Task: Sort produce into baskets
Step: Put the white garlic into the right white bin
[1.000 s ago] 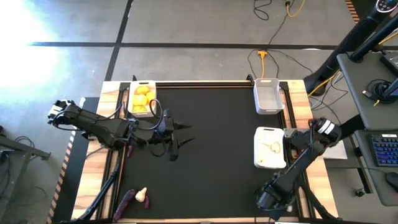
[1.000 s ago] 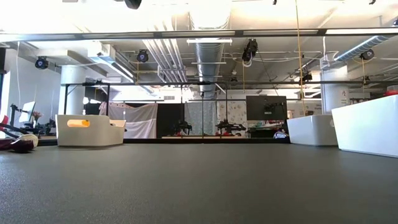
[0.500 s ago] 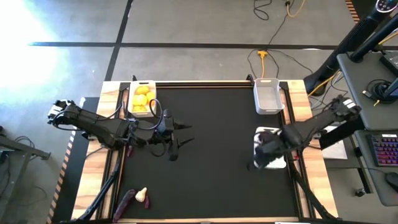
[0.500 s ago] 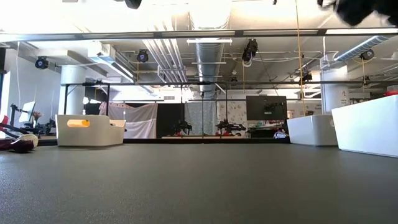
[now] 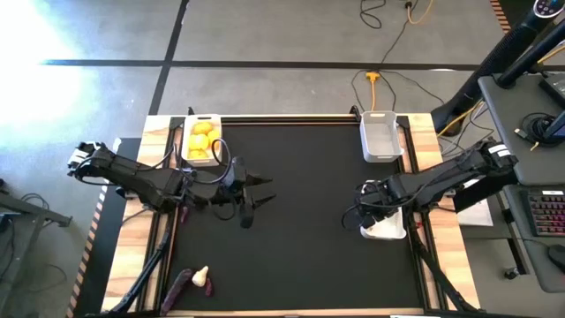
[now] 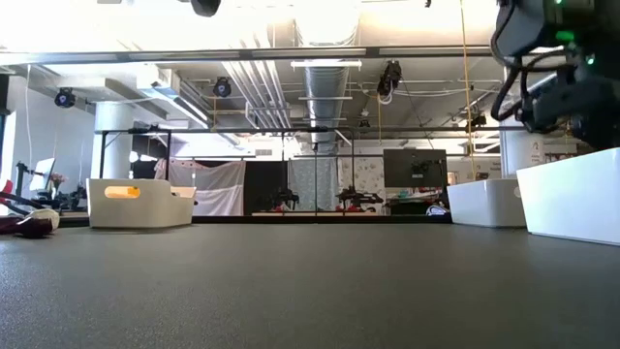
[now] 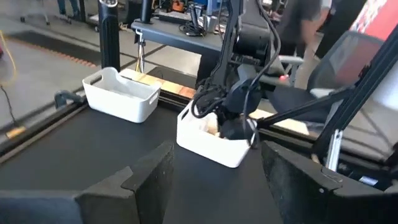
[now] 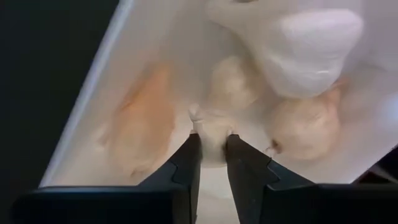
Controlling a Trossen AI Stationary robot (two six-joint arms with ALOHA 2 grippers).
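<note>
Two grippers confront you: right gripper (image 8: 211, 163) fingers pinch a garlic bulb (image 8: 212, 134) inside its bin (image 5: 385, 228); left gripper (image 5: 254, 196) fingers spread wide above the desk (image 5: 300, 256).

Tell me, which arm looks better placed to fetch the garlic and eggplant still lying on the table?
Left, probably. The left gripper hangs open on the same side of the table as the loose garlic and eggplant. The right gripper is down inside the garlic basket on the opposite side.

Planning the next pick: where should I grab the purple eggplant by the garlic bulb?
Grip the eggplant across its narrow middle, coming from straight above: it lies flat and long on the table, and the garlic bulb crowds one end.
</note>
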